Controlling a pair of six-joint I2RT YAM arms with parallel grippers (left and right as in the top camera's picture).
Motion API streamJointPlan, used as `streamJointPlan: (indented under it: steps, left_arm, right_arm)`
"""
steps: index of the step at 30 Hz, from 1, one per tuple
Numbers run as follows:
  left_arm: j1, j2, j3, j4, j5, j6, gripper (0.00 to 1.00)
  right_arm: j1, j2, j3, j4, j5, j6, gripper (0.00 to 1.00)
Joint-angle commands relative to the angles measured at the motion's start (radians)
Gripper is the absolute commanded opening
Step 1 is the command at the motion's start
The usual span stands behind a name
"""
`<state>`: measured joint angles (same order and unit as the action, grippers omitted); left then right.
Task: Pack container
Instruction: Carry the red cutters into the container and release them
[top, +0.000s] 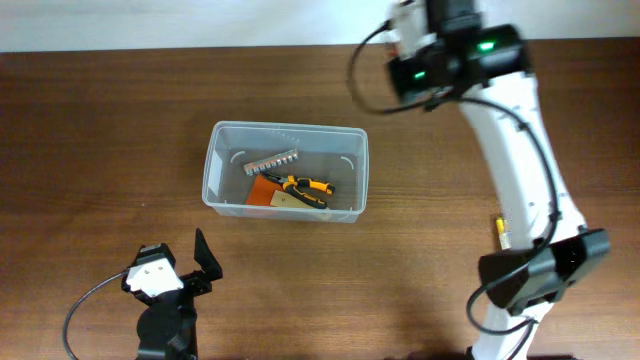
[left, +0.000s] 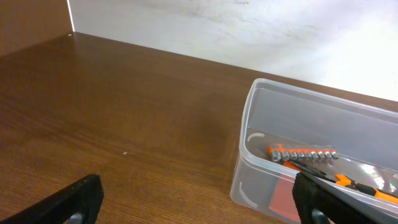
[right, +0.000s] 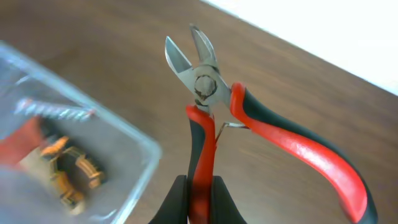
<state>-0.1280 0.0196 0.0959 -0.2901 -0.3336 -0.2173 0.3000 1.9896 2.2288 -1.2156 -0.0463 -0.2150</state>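
**Red-handled cutters held just outside the tub**

Red and black side cutters (right: 214, 93) are in the right tool (right: 199, 196), which is clenched on one handle only. The other handle sticks out free to the side and the blades are apart. In the right wrist view they hang over bare counter (top: 100, 120), just beside a corner of the clear plastic tub (top: 211, 172).

The tub sits on the counter between the two arms. It already holds orange-handled pliers (top: 305, 187), a row of bits (top: 272, 161) and an orange card (top: 262, 193) under them.

The left tool (left: 196, 208) is released, spread wide and holding nothing, low on the near side of the tub.

The step in hand looks like bringing the cutters in over the rim. To do it well:
- Lift the free handle clear of the tub wall first, since it could catch there.
- Aim for the barer right end of the floor.
- Go low before letting go, so the cutters do not bounce out.
- Move gently, because a grip on one handle may let them swing.
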Motion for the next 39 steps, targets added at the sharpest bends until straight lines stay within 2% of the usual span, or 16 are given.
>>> streamJointPlan:
  steps: [1,5,11,25,31,32,33,34,39]
  left_arm:
    - [-0.003,-0.008,-0.003,-0.002,-0.003,0.009,0.99]
    - [-0.003,-0.008,-0.003,-0.002,-0.003,0.009,0.99]
    - [-0.003,-0.008,-0.003,-0.002,-0.003,0.009,0.99]
    - [-0.003,-0.008,-0.003,-0.002,-0.003,0.009,0.99]
    - [-0.003,-0.008,-0.003,-0.002,-0.003,0.009,0.99]
    - [-0.003,-0.008,-0.003,-0.002,-0.003,0.009,0.99]
    - [-0.003,-0.008,-0.003,-0.002,-0.003,0.009,0.99]
    - [-0.003,-0.008,-0.003,-0.002,-0.003,0.009,0.99]
    - [-0.003,-0.008,-0.003,-0.002,-0.003,0.009,0.99]
  right_arm:
    - [0.113,-0.014,-0.008,-0.014,0.017,-0.053,0.04]
    - [0.222,0.010,-0.012,-0.039,0.022,-0.137,0.04]
    - [0.357,0.083,-0.040,-0.046,0.032,-0.140,0.04]
    - [0.367,0.322,-0.084,0.023,0.029,-0.140,0.04]
    - [0.367,0.366,-0.084,0.022,0.020,-0.140,0.06]
    - [0.367,0.366,-0.084,0.022,0.020,-0.140,0.15]
    - [0.367,0.366,-0.084,0.022,0.020,-0.140,0.40]
    - [0.367,0.365,-0.084,0.021,0.021,-0.140,0.46]
    - [0.364,0.314,-0.051,-0.045,0.041,-0.092,0.59]
